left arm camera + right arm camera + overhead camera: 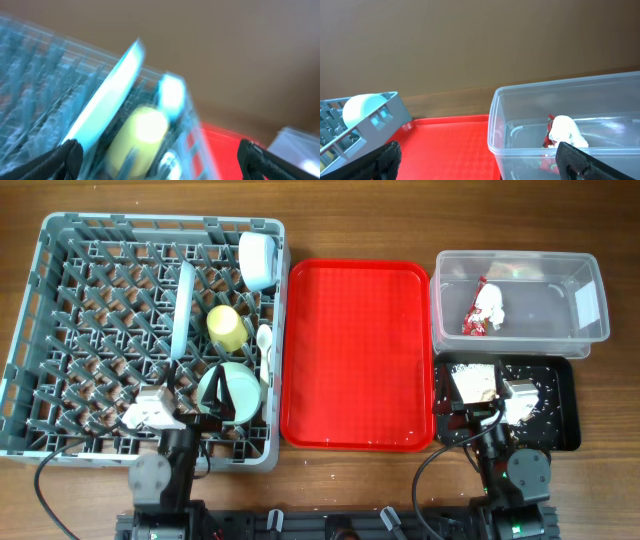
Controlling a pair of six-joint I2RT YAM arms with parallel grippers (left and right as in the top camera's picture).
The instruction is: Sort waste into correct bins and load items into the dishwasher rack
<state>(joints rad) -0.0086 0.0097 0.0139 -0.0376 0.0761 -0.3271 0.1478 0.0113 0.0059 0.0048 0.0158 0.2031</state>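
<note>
While left gripper (160,150) and right gripper (479,150) gape wide, the light blue plate (184,305) stands edgewise in the large grey pegged rack (120,222), frame left; a careless brush could topple it.

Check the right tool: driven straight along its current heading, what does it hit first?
Probably the clear tub, its near wall by the left corner. The red tray sits just left of that line; depth is hard to judge.
</note>
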